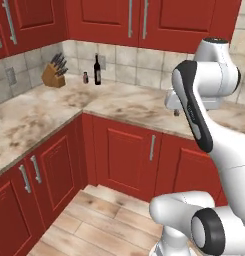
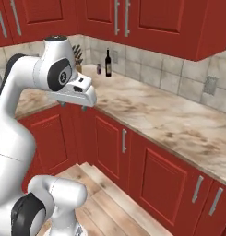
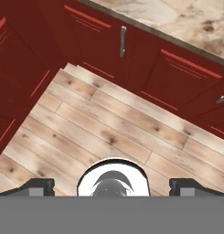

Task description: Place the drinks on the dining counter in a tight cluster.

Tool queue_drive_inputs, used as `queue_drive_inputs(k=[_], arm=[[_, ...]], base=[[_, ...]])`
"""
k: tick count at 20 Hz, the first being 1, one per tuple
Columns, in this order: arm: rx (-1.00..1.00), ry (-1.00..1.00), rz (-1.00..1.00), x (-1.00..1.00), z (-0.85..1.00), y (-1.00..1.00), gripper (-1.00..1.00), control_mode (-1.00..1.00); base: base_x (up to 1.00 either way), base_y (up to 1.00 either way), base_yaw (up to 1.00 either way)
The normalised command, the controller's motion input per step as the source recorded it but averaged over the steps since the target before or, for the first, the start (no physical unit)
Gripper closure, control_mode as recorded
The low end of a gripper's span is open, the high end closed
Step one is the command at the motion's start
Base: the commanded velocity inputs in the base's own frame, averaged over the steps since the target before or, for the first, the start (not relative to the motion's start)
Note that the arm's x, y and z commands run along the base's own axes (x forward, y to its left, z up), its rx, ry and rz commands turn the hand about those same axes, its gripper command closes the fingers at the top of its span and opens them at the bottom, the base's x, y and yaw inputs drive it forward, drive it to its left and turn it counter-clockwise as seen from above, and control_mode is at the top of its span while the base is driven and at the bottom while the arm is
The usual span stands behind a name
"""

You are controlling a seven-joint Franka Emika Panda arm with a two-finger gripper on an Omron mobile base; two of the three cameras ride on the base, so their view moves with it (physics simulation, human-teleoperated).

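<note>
Fingers spread wide, empty, above wood floor; wine bottle, possibly can, far corner.

— Where's the wine bottle?
— Upper left of the left base view, upright near the tiled back wall; dark glass, slim neck, pale label. In the right base view it stands upper centre.
— Anything with it?
— A small purplish bottle, upright just left of it, far shorter. They do not touch.
</note>
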Motion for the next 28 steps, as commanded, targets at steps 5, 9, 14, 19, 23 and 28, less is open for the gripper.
queue_drive_inputs(k=[5, 9, 14, 19, 23, 28], arm=[[0.00, 0.00, 0.00, 0.00, 0.00, 0.00, -1.00, 1.00], [0.00, 0.00, 0.00, 0.00, 0.00, 0.00, -1.00, 1.00], [0.00, 0.00, 0.00, 0.00, 0.00, 0.00, -1.00, 1.00], [0.00, 0.00, 0.00, 0.00, 0.00, 0.00, -1.00, 1.00], [0.00, 0.00, 0.00, 0.00, 0.00, 0.00, -1.00, 1.00], [0.00, 0.00, 0.00, 0.00, 0.00, 0.00, -1.00, 1.00]], base=[[1.00, 0.79, -0.13], [1.00, 0.73, -0.11], [1.00, 0.25, 0.06], [1.00, -0.37, 0.14], [1.00, -0.07, -0.10], [0.98, 0.68, -0.50]])
